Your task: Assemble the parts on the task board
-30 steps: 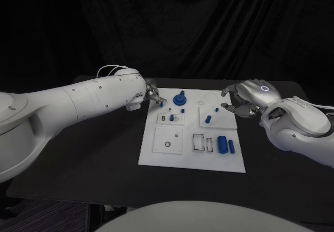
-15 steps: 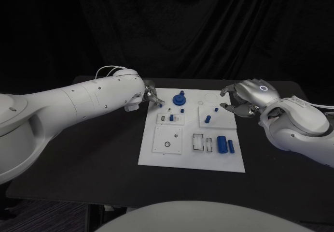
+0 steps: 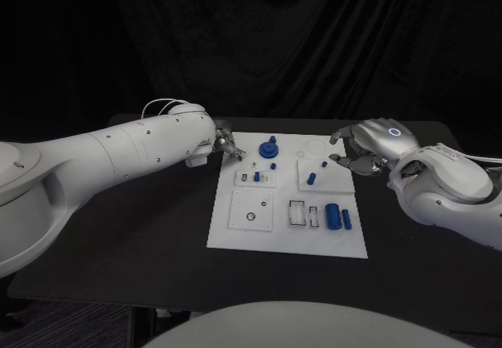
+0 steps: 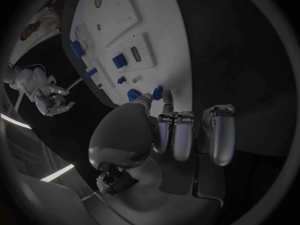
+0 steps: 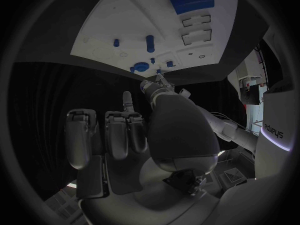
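Hands flank the board (image 3: 236, 233): I keep my left hand (image 3: 227, 143) at its far left corner, fingertips apparently pinching a small blue part (image 4: 159, 90), though I cannot tell for certain. The blue knob (image 3: 270, 149) stands just beside it, loose parts (image 3: 335, 216) lie nearer, and my right hand (image 3: 364, 148) waits curled and seemingly empty, beside the far right edge.

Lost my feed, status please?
Left hand at task board far-left corner, grip unclear. Right hand curled, empty, off right edge. Left fingertips at one small blue part, others untouched. Nothing obstructing.

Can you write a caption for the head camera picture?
Two white arms hover at the task board, blue parts waiting on it.
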You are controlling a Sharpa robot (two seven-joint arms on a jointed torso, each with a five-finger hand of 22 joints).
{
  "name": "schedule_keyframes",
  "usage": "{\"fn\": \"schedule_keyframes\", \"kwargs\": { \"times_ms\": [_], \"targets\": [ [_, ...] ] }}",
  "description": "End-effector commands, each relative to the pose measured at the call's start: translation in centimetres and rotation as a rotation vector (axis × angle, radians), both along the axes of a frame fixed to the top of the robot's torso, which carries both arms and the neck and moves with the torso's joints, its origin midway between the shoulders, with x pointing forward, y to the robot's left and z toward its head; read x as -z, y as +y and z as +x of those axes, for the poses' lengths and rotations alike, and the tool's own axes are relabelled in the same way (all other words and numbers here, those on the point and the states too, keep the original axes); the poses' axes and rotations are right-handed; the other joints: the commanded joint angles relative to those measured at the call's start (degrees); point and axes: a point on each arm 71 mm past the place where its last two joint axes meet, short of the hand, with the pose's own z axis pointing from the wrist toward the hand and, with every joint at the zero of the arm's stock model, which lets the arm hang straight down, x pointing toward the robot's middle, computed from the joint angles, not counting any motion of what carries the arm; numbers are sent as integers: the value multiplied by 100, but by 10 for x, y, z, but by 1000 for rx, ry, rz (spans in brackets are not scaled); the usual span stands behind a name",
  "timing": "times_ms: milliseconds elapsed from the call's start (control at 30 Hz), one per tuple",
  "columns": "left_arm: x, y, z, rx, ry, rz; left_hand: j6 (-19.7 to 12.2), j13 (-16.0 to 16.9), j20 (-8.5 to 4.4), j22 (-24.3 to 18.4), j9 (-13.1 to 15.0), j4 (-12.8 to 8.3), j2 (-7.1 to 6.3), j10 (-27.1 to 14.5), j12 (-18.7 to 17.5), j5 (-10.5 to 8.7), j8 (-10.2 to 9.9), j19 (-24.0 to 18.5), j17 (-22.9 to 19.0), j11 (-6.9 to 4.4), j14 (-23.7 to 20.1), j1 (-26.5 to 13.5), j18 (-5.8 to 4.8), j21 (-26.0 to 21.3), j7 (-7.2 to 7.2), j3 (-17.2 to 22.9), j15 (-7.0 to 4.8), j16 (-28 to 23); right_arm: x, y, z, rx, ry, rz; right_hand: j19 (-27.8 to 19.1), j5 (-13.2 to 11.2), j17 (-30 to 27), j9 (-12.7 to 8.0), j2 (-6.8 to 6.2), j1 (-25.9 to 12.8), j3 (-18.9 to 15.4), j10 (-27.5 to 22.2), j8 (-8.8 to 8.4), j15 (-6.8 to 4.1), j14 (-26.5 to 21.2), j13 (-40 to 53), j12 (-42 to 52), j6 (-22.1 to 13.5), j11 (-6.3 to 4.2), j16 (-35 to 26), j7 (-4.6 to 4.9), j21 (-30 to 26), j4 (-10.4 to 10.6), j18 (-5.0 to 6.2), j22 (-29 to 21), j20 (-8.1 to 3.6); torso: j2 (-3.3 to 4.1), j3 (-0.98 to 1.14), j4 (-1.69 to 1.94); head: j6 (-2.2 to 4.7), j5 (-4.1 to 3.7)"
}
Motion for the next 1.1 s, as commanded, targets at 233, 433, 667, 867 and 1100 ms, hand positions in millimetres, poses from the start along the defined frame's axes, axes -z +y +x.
{"fn": "schedule_keyframes", "kwargs": {
  "times_ms": [233, 433, 667, 867, 1100],
  "targets": [
    [1, -5, 0, 35, -1, -23, -6, 1494, 49, 1261, -19, 30, -9, 596, 20, 43, -92, 255, 1510, 53, 595, 51, 19, -63, 27, 47, 53, 15, -1, 0, 0, 9, -5, 0, 441, 8, 1343, 5, 2, -33, 18, 548, 33, -47, 568, 1439, -38, 31, -44, -38, -2, -15, 29, -16, 1409, -29, 2, 0, 5, -1, 10],
    [1, -7, 0, 41, 0, -26, -27, 1494, 63, 1254, -54, 41, -7, 596, 20, 95, -180, 237, 1510, 71, 595, 76, 24, -90, 47, 88, 71, 15, -1, 0, 0, 10, -2, -2, 441, 8, 1343, 5, 2, -33, 18, 548, 33, -47, 568, 1439, -38, 31, -44, -38, -2, -15, 29, -16, 1409, -29, 3, -1, 10, -1, 9],
    [2, -8, 1, 43, 2, -27, -3, 1494, 84, 1249, -95, 37, -31, 596, 20, 338, -300, 221, 1510, 87, 595, 132, 28, -107, 62, 171, 89, 15, -1, 0, 0, 10, 0, -4, 440, 8, 1342, 10, 5, -36, 22, 542, 34, -48, 568, 1431, -43, 43, -45, -39, -3, -19, 29, -15, 1408, -31, 1, -3, 8, -1, 7],
    [3, -9, 1, 46, 2, -28, 34, 1494, 91, 1246, -99, 3, -78, 596, 20, 747, -393, 212, 1510, 87, 595, 215, 31, -113, 60, 305, 92, 15, -1, 0, 0, 10, 1, -4, 440, 8, 1342, 10, 5, -36, 22, 542, 34, -48, 568, 1431, -43, 43, -45, -39, -3, -19, 29, -15, 1408, -31, 6, -2, 4, -1, 2],
    [4, -10, 1, 45, 6, -26, 79, 1494, 82, 1242, -48, -111, -163, 596, 20, 1124, -461, 202, 1510, 67, 595, 367, 34, -120, 37, 607, 77, 15, -1, 0, -1, 11, 2, -4, 438, 9, 1343, 14, 7, -37, 24, 541, 37, -49, 568, 1430, -45, 54, -45, -38, -4, -22, 29, -14, 1407, -31, 13, 3, -5, -1, 19]
  ]
}}
